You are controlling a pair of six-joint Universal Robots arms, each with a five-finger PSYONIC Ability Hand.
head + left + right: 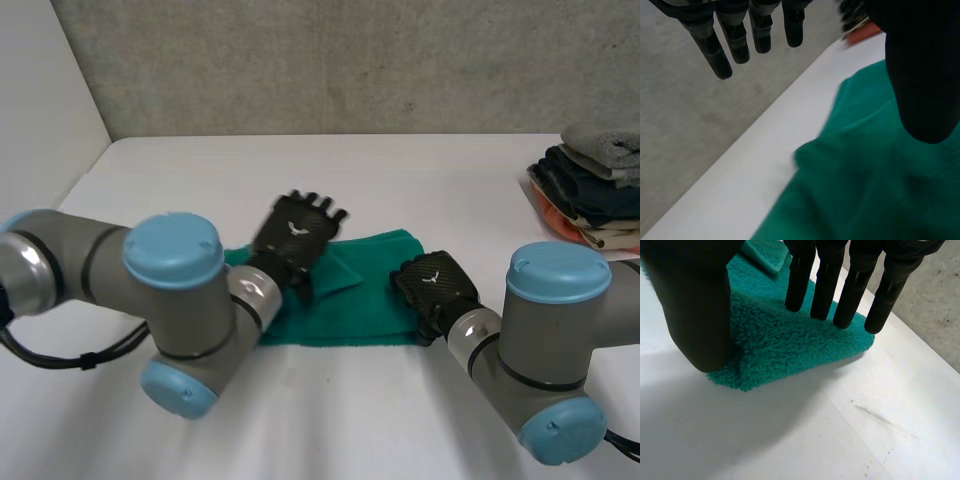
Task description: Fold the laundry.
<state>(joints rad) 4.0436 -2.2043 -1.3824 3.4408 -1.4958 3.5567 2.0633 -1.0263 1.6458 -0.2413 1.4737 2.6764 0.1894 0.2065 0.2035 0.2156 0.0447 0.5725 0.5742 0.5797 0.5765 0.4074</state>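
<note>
My left hand (296, 232) hovers over the left half of the green towel (372, 296), fingers straight, holding nothing. The towel lies on the white table (330, 420) between my arms. My right hand (432, 282) rests on its right end, bent fingers (825, 285) at the pile, thumb beside its near edge. A stack of folded clothes (598, 185) sits far right.

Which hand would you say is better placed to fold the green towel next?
Probably the right hand: its partly curled fingers are at the right end of the green towel, thumb beside the edge. The left hand hovers open, fingers off the cloth.
</note>
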